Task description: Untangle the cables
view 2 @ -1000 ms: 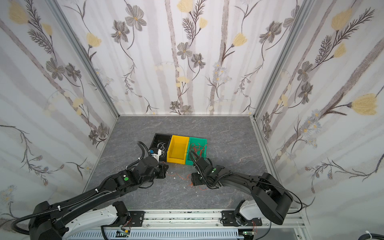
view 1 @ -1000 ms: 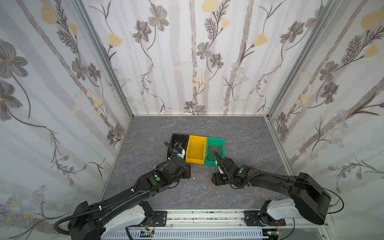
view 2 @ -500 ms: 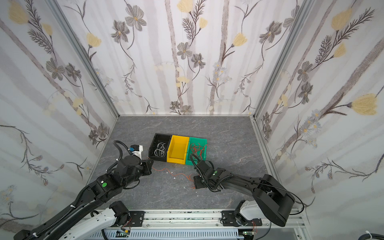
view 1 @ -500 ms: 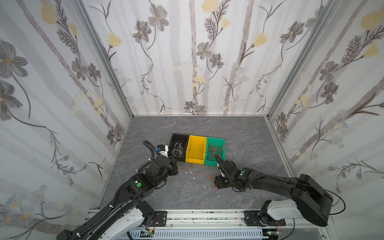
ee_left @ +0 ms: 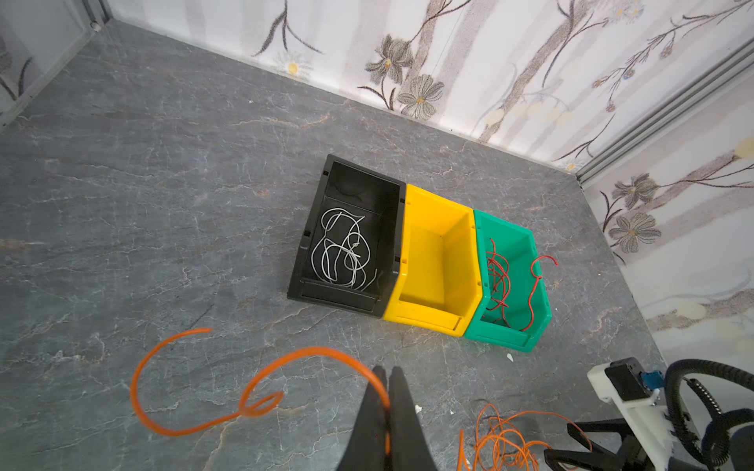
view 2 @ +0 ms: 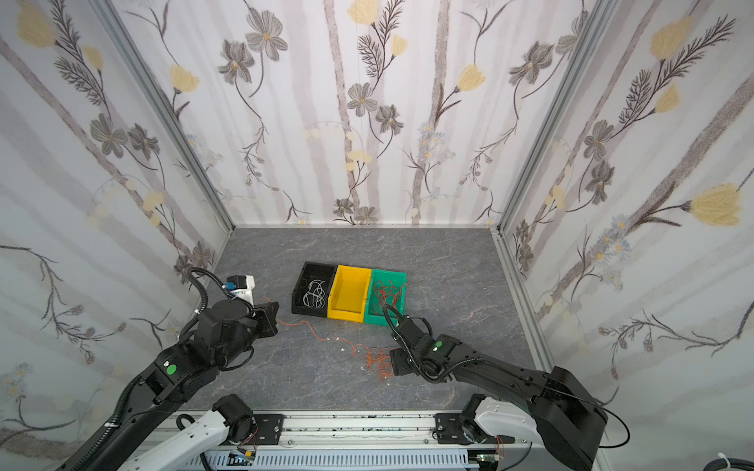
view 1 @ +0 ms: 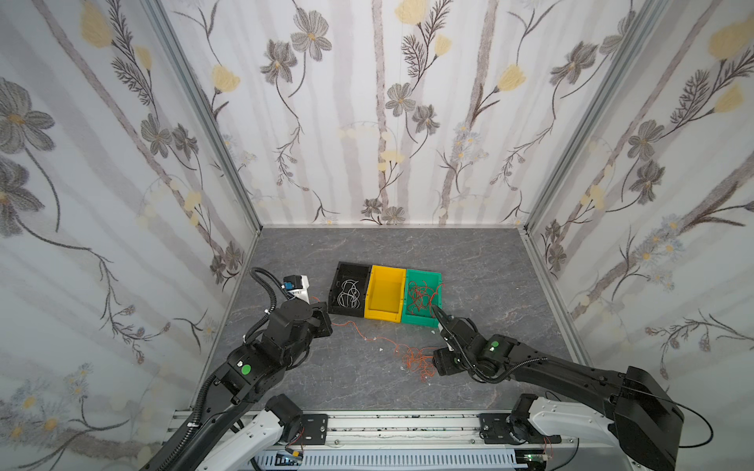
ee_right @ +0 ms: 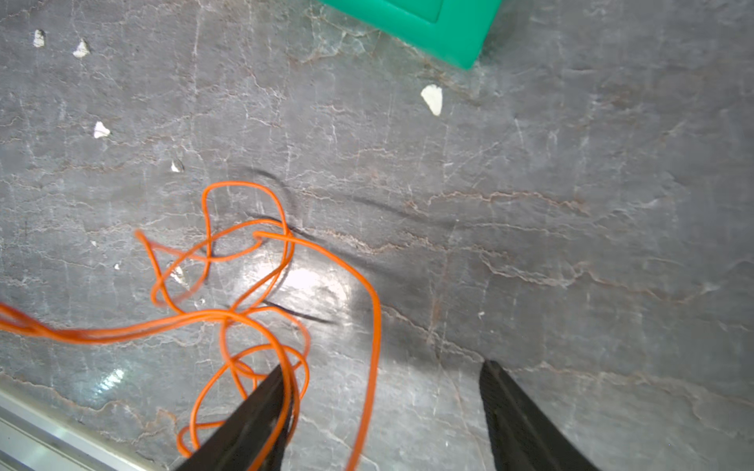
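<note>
left arm [view 1: 245, 367] reaches up from the lower left in both top views, its left gripper [ee_left: 385, 373] pinched tight on an orange cable [ee_left: 314, 350]. right arm [view 1: 571, 373] stretches in from the lower right, wrist tipped downward, right gripper [ee_right: 383, 365] with jaws spread wide.

Orange cable [view 1: 414, 361] on grey veined table [view 1: 469, 265]; black bin [view 1: 354, 271], yellow bin [view 1: 387, 281], green bin [view 1: 422, 274]; floral walls [view 1: 367, 122].
</note>
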`<action>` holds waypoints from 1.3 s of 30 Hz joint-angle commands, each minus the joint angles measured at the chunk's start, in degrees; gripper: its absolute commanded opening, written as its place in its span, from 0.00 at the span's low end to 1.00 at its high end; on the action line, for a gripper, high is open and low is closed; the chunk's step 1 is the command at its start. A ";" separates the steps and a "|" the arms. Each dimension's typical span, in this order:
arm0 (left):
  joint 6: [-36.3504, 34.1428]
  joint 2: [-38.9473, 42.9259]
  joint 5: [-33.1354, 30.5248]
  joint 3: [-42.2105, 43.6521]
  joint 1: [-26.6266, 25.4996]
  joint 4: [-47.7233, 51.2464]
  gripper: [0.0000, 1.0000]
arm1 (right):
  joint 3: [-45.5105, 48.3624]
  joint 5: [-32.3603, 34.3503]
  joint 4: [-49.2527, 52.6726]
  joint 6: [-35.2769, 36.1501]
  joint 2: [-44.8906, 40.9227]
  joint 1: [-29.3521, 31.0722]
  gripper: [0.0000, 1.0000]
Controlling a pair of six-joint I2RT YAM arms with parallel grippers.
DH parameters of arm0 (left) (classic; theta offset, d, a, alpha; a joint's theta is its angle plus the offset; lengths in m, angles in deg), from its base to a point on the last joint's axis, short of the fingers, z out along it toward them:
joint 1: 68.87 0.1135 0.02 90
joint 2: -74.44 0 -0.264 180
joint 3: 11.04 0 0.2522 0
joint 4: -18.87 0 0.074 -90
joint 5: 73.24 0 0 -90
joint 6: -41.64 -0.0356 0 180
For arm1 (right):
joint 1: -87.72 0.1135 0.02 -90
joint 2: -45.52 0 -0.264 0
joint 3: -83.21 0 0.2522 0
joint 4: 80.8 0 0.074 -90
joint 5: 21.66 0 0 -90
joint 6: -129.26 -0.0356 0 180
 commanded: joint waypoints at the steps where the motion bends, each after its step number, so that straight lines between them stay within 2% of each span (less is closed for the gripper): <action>1: -0.59 -0.71 1.90 -0.42 0.14 -0.16 0.00 | -0.38 -0.13 0.10 0.78 -1.90 0.06 0.73; 8: 0.09 -1.49 4.90 0.42 0.13 -2.60 0.00 | -3.01 -6.89 -3.93 2.60 -5.61 0.32 0.73; 15: 0.43 -2.30 7.95 0.62 0.14 -4.96 0.00 | -4.02 -11.50 -8.66 1.91 -4.48 0.95 0.76; 22: 0.79 -2.68 9.95 0.72 0.14 -6.47 0.00 | -4.75 -11.95 -16.57 0.30 3.76 3.48 0.75; 25: 0.80 -2.34 10.12 0.43 0.14 -6.43 0.00 | -5.64 -11.92 -20.31 -0.26 7.73 3.57 0.72; 29: 1.18 -1.21 10.82 -0.03 0.14 -6.58 0.00 | -7.44 -10.02 -24.59 -0.37 14.22 3.49 0.70; 33: 1.41 -0.23 11.47 -0.94 0.10 -6.50 0.00 | -11.57 -9.33 -26.09 0.20 21.95 3.28 0.70; 36: 1.06 0.30 11.44 -2.30 0.14 -5.83 0.00 | -13.92 -11.19 -27.90 -0.22 26.48 3.32 0.70; 39: 0.36 0.36 10.41 -3.61 0.18 -4.79 0.00 | -15.13 -11.31 -28.72 -1.04 31.25 3.49 0.66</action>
